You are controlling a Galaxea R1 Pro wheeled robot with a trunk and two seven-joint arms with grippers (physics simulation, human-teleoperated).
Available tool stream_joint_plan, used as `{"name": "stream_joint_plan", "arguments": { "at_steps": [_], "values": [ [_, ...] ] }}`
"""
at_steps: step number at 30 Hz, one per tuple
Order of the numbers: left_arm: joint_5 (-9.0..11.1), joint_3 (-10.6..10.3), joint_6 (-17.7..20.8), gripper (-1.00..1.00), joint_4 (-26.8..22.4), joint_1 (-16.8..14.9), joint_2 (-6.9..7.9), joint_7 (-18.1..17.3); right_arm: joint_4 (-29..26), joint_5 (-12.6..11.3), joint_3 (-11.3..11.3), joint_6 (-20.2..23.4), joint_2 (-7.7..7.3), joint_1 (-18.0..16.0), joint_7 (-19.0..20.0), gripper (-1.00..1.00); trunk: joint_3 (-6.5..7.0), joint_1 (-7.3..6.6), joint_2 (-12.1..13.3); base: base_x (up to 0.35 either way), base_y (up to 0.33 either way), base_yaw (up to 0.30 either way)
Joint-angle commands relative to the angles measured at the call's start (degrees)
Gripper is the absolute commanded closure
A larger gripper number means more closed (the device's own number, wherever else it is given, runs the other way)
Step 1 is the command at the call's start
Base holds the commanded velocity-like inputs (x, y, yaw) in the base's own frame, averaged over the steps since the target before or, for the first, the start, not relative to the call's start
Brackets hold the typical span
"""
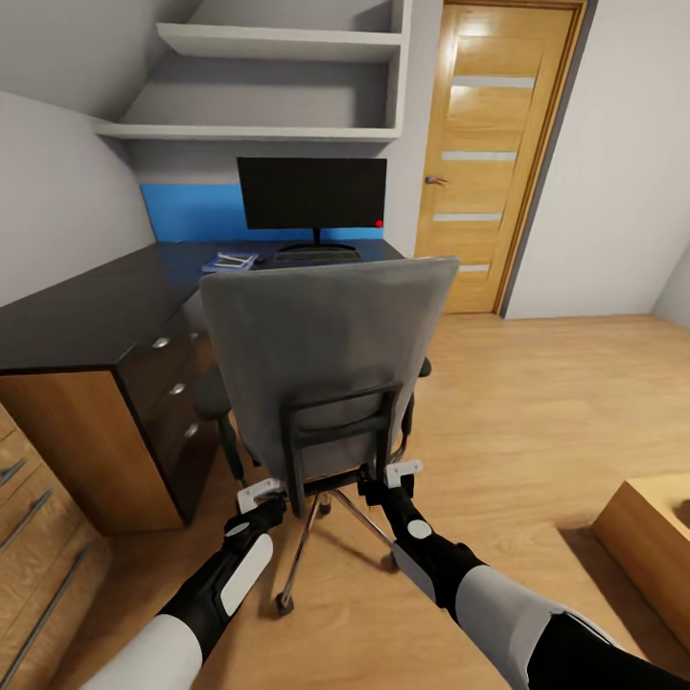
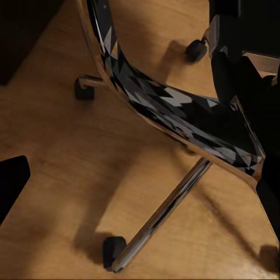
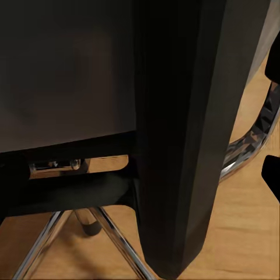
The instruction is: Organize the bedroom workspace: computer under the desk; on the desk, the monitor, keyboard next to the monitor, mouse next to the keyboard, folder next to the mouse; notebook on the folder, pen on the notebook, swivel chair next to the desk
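Note:
The swivel chair (image 1: 326, 345) stands right in front of me, its grey back towards me, beside the black desk (image 1: 86, 307). My left gripper (image 1: 259, 494) and right gripper (image 1: 401, 471) reach the black frame under the backrest, one on each side. In the left wrist view the left gripper (image 2: 140, 195) is open, with the chair's curved chrome bracket (image 2: 175, 111) ahead of it. The right gripper (image 3: 271, 116) is open beside the black back post (image 3: 181, 134). At the desk's far end stand the monitor (image 1: 311, 192), the keyboard (image 1: 316, 255) and a blue folder (image 1: 230, 261) with pale items on it.
A light-wood dresser (image 1: 38, 537) stands close at the left, and a low wooden block (image 1: 652, 537) at the right. A closed wooden door (image 1: 498, 153) is behind the desk's right end, and wall shelves (image 1: 278, 43) hang above it. Open floor lies to the right.

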Motion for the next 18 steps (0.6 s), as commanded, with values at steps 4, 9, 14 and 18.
{"name": "stream_joint_plan", "arguments": {
  "at_steps": [4, 9, 14, 18],
  "values": [
    [0.11, -0.24, 0.18, -1.00, -0.12, -0.05, 0.03, 0.41, 0.05, -0.31, 0.44, -0.20, -0.01, -0.07, -0.30, -1.00, -0.05, 0.02, -0.02, 0.322, 0.000, 0.000],
    [-0.01, -0.24, 0.18, -1.00, -0.12, -0.05, 0.06, 0.41, 0.24, -0.28, 0.44, -0.20, -0.01, -0.07, -0.33, -1.00, -0.05, 0.02, -0.02, 0.323, 0.000, 0.000],
    [-0.06, -0.24, 0.16, -1.00, -0.12, -0.05, 0.04, 0.41, 0.31, -0.25, 0.44, -0.20, -0.01, -0.07, -0.34, -1.00, -0.05, 0.02, -0.02, 0.322, 0.000, 0.000],
    [-0.05, -0.24, 0.15, -1.00, -0.12, -0.05, 0.08, 0.41, 0.48, -0.24, 0.44, -0.20, -0.01, -0.07, -0.34, -1.00, -0.05, 0.02, -0.02, 0.323, 0.000, 0.000]
  ]
}}
